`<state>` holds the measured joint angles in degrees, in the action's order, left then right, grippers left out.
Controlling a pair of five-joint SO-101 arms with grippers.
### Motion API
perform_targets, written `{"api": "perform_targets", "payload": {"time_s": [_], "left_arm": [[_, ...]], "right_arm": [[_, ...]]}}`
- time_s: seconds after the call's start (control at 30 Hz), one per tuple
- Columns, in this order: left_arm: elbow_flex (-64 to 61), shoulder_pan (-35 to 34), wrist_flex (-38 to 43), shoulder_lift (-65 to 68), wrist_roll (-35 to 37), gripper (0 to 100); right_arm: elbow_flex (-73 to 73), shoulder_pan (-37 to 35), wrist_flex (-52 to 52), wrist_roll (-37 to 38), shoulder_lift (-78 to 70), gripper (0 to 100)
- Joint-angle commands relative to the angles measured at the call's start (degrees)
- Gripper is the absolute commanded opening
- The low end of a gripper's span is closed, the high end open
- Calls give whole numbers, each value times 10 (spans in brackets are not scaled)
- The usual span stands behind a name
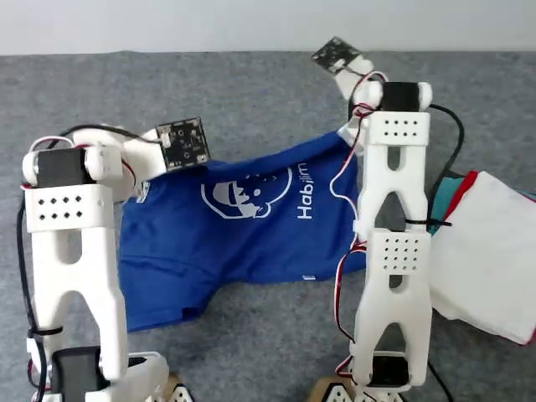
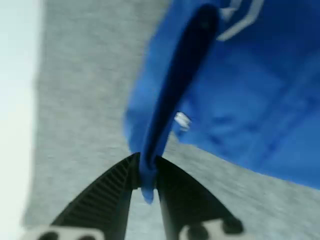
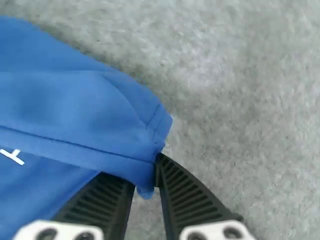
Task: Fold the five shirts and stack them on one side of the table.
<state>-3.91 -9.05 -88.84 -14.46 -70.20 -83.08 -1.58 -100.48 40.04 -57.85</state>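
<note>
A blue shirt point(image 1: 243, 226) with a white print lies spread across the middle of the grey table. My left gripper point(image 2: 145, 175) is shut on a fold of the blue shirt point(image 2: 240, 95) at its left edge, lifting it. In the high view the left arm point(image 1: 71, 209) stands over that left side. My right gripper point(image 3: 146, 181) is shut on a hemmed corner of the blue shirt point(image 3: 70, 120); the right arm point(image 1: 394, 193) stands at the shirt's far right corner. A stack of folded shirts point(image 1: 486, 251), white on top with red and teal edges, lies at the right.
The table is covered by a grey carpet-like surface point(image 1: 251, 92), bare behind the shirt and in front of it. The folded stack reaches the right edge of the view. A pale wall runs along the far edge.
</note>
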Motion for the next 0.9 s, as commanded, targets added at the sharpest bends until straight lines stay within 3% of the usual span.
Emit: {"api": "perform_targets", "payload": {"time_s": [0.0,0.13,0.43,0.87], "left_arm": [[4,-4,-62,-27,4,5],[3,-19,-114,-27,4,5],[-54,-98,-117,-27,4,6],[-227,-98,-116,-28,-19,6]], "right_arm": [[40,11,-28,-13,87,9],[218,12,-27,-11,211,9],[615,11,1,-11,434,9],[881,7,87,-11,496,9]]}}
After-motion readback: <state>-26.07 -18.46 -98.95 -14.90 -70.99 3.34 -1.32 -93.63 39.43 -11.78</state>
